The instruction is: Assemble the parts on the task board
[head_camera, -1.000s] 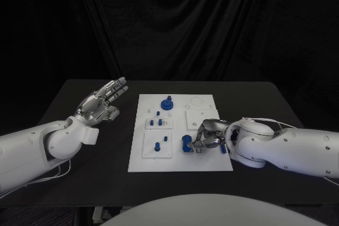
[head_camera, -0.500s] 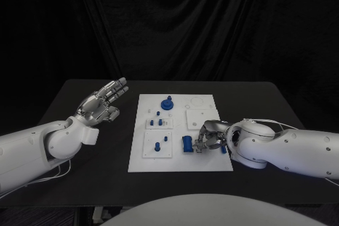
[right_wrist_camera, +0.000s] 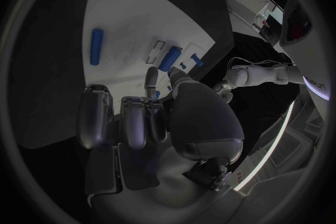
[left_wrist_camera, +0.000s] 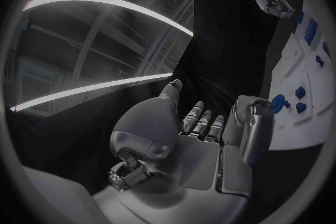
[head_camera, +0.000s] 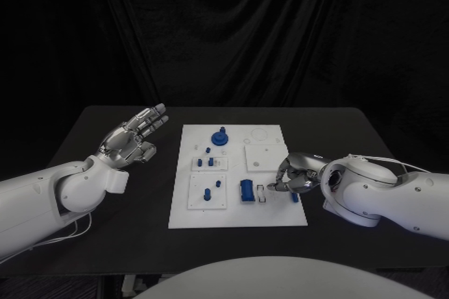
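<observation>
The white rectangular task board (head_camera: 237, 211) lies mid-bench on the black bench (head_camera: 374, 143), carrying small blue plastic parts. A blue cylinder part (head_camera: 247, 191) lies flat near the board's right edge. The right hand (head_camera: 292, 178) hovers just beside it, fingers curled in, holding nothing. The left hand (head_camera: 133, 135) is raised left of the board, fingers spread, empty.

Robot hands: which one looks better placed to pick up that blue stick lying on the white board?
Probably the right hand: it hovers over the task board's near right corner, close to the blue cylinder. The left hand is raised, open, off the board's left side.
</observation>
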{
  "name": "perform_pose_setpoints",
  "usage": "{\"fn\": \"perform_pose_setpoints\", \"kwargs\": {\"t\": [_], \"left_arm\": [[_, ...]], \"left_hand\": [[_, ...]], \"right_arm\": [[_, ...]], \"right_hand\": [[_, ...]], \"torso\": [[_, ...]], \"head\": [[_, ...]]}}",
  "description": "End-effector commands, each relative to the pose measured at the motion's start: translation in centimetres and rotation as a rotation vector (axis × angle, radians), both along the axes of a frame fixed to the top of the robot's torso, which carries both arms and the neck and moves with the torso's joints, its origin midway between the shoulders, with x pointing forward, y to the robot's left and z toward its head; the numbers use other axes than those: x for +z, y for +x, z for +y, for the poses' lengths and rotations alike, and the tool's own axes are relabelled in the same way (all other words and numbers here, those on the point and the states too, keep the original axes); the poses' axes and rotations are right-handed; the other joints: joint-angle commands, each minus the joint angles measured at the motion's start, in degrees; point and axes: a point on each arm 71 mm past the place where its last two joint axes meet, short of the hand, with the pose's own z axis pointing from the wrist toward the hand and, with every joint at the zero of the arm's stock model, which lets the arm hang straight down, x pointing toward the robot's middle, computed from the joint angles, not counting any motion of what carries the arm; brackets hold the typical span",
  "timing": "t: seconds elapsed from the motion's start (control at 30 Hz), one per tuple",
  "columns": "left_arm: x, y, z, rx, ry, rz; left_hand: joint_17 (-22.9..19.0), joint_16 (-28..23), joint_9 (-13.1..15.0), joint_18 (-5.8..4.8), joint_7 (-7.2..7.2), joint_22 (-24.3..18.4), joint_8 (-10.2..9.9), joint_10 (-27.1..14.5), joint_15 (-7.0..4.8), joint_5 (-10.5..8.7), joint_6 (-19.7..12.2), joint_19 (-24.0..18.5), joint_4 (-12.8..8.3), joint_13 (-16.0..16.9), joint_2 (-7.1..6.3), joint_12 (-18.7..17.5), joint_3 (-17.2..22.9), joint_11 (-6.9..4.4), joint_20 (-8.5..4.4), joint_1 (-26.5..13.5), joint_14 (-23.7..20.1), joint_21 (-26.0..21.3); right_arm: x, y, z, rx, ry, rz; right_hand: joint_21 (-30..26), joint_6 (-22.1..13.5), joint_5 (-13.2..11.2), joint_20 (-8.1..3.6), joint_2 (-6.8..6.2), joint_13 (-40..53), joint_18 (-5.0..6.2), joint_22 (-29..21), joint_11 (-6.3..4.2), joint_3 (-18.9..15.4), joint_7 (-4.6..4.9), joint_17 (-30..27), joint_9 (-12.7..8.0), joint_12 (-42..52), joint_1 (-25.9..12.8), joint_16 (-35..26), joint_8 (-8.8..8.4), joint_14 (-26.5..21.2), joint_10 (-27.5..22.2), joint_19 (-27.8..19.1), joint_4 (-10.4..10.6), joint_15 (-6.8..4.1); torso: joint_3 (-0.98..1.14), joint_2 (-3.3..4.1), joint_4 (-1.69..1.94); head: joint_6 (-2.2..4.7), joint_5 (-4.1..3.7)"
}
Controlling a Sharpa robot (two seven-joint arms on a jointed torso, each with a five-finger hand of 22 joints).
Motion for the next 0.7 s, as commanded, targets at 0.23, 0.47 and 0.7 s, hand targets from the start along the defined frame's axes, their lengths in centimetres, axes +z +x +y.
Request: {"fn": "perform_pose_setpoints", "kwargs": {"t": [0.23, 0.47, 0.7], "left_arm": [[0.1, -0.1, -0.1, 0.011, -0.023, 0.003], [0.1, -0.1, 0.0, 0.015, -0.027, 0.006], [0.1, 0.0, -0.1, 0.011, -0.03, 0.007]], "left_hand": [[-0.07, -0.2, 0.15, -0.79, 0.35, 15.09, 0.42, 0.25, 0.39, 0.37, 0.42, 6.01, -0.28, 0.1, -0.16, 0.52, 0.39, 0.54, 0.38, 0.43, 0.16, 0.25], [-0.07, -0.2, 0.15, -0.79, 0.35, 15.09, 0.42, 0.25, 0.39, 0.37, 0.42, 6.01, -0.28, 0.1, -0.16, 0.52, 0.39, 0.54, 0.38, 0.43, 0.16, 0.25], [-0.07, -0.2, 0.15, -0.79, 0.41, 15.09, 0.45, 0.27, 0.39, 0.48, 0.42, 6.01, -0.4, 0.1, -0.16, 0.56, 0.45, 0.58, 0.38, 0.49, 0.16, 0.25]], "right_arm": [[0.2, -0.1, -3.9, -0.085, -0.186, -0.021], [-0.5, -0.2, -4.9, -0.093, -0.275, -0.003], [-1.2, 0.1, -4.6, -0.087, -0.298, 0.001]], "right_hand": [[-0.03, -1.33, 7.09, -0.02, -0.72, 15.05, -0.41, 10.9, 0.26, 0.72, 0.46, 10.2, -2.27, 0.16, 2.62, -0.31, -2.25, 5.06, 5.98, 1.11, 0.36, 0.07], [-0.32, -1.9, 6.96, 0.21, -1.03, 15.05, -0.36, 10.81, 0.65, 0.54, 0.92, 9.79, -3.14, 0.16, 2.3, -0.51, -3.09, 4.97, 5.98, 0.99, 1.01, 0.37], [-0.39, -1.81, 6.72, 0.4, -0.92, 15.05, -0.35, 10.79, 0.86, 0.36, 1.13, 9.86, -3.76, 0.16, 1.68, -0.48, -3.45, 4.99, 5.98, 0.97, 1.83, 0.56]], "torso": [[-0.14, -0.03, 0.08], [-0.14, 0.02, 0.15], [0.03, 0.05, -0.04]], "head": [[-0.01, -0.67], [-0.01, -1.21], [-0.01, -1.02]]}}
